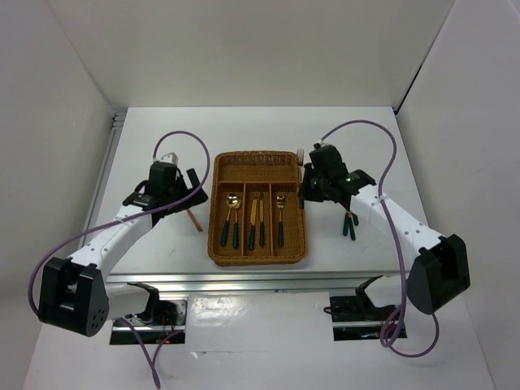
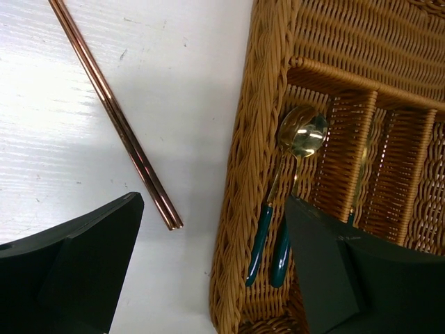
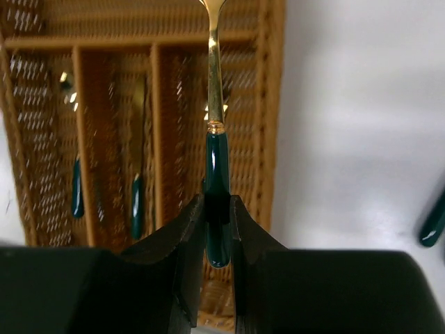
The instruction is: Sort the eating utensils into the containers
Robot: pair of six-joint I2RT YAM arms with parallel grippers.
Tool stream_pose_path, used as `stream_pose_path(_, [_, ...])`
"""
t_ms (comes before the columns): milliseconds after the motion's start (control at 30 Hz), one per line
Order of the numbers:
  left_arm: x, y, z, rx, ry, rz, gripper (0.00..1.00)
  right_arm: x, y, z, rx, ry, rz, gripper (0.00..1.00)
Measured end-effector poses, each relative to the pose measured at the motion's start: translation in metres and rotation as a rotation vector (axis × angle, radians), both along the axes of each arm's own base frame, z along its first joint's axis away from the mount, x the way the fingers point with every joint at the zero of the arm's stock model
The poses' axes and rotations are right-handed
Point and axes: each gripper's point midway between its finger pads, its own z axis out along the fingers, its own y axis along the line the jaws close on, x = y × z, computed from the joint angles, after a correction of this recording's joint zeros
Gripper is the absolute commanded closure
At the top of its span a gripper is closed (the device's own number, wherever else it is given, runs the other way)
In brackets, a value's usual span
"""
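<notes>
- Green-handled fork (image 3: 216, 174) sits pinched tight between the right fingers (image 3: 203, 226), its gold stem pointing away from them.
- Behind it in the wrist view runs the right slot of the tray (image 3: 268, 104), close to the right wall.
- Left fingers (image 1: 192, 188) gape wide with nothing in them.
- One end of the chopsticks (image 2: 118, 118) lies on the bench (image 2: 55, 160) between them, nearer the finger away from the tray.
- Their other finger hangs just left of the tray, in whose left slot two spoons (image 2: 302, 132) lie.
- Knives (image 1: 253, 213) lie in the middle slot.
- Two more utensils (image 1: 349, 225) lie on the bench, right of the right arm.
</notes>
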Motion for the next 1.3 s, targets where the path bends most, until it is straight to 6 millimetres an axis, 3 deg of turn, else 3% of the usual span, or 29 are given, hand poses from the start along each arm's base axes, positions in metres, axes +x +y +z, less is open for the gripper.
stream_pose_path(100, [0.000, -0.001, 0.004, -0.006, -0.011, -0.003, 0.02, -0.023, 0.015, -0.007, 0.030, 0.040, 0.047, 0.99])
stream_pose_path(333, [-0.002, -0.001, 0.009, -0.012, -0.028, -0.005, 0.02, -0.078, 0.045, -0.049, 0.028, 0.206, 0.129, 0.98])
stream_pose_path(567, [-0.003, -0.001, 0.013, -0.016, -0.041, -0.006, 0.02, -0.098, 0.044, -0.073, 0.019, 0.287, 0.092, 0.90])
stream_pose_path(767, [-0.003, -0.001, 0.013, -0.016, -0.040, -0.006, 0.02, -0.097, 0.044, -0.087, 0.003, 0.313, 0.073, 0.67])
stream_pose_path(1000, [-0.003, -0.001, 0.013, -0.016, -0.040, -0.006, 0.02, -0.090, 0.043, -0.098, -0.044, 0.324, 0.067, 0.49])
stream_pose_path(1100, [-0.003, -0.001, 0.013, -0.015, -0.040, -0.006, 0.02, -0.075, 0.048, -0.082, -0.050, 0.275, 0.071, 0.37])
stream_pose_path(1300, [-0.003, -0.001, 0.012, -0.014, -0.037, -0.006, 0.02, -0.029, 0.056, -0.027, -0.025, 0.093, 0.065, 0.16])
